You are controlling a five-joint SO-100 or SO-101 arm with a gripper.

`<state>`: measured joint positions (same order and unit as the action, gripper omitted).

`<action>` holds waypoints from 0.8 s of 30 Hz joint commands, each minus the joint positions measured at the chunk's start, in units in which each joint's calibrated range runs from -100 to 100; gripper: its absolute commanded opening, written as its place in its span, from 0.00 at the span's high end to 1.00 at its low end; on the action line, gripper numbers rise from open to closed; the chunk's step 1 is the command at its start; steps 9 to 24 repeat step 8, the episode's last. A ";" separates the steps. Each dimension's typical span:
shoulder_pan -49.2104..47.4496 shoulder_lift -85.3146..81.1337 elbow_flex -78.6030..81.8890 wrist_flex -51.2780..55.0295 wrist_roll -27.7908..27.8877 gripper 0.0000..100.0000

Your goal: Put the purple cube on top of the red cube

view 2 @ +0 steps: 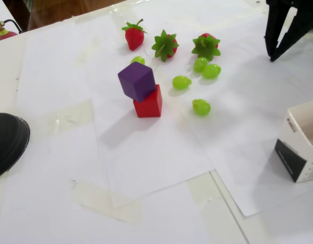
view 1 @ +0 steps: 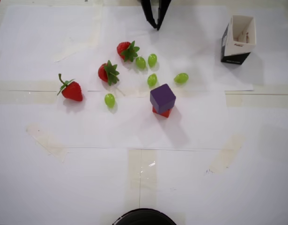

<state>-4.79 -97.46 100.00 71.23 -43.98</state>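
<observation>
White paper sheets [view 1: 64, 178], joined with strips of clear tape, cover the whole table in both views. Near the middle of the overhead view the purple cube [view 1: 162, 98] sits on top of the red cube [view 1: 163, 112], which shows only as a thin red edge below it. In the fixed view the purple cube [view 2: 138, 81] rests on the red cube [view 2: 149, 104] turned at an angle and shifted toward the left of the frame, so that it overhangs on that side.

At the top centre of the overhead view the black gripper [view 1: 155, 26] hangs with its two fingers slightly spread, tips close together, holding nothing. In the fixed view it [view 2: 269, 57] stands in the upper right corner, well apart from the stack.

Three strawberries lie left and upper left of the cubes in the overhead view: one [view 1: 71, 89] far left, one [view 1: 107, 72] in the middle, one [view 1: 127, 50] higher up. Five green grapes [view 1: 152, 79] are scattered between them and the stack. An open white and black carton [view 1: 238, 39] stands at the upper right. A dark round object [view 1: 144, 217] cuts the bottom edge.
</observation>
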 commanded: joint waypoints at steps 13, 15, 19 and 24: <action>-0.65 -0.22 0.00 -1.29 -0.88 1.00; -0.65 -0.22 0.00 -1.29 -0.88 1.00; -0.65 -0.22 0.00 -1.29 -0.88 1.00; -0.65 -0.22 0.00 -1.29 -0.88 1.00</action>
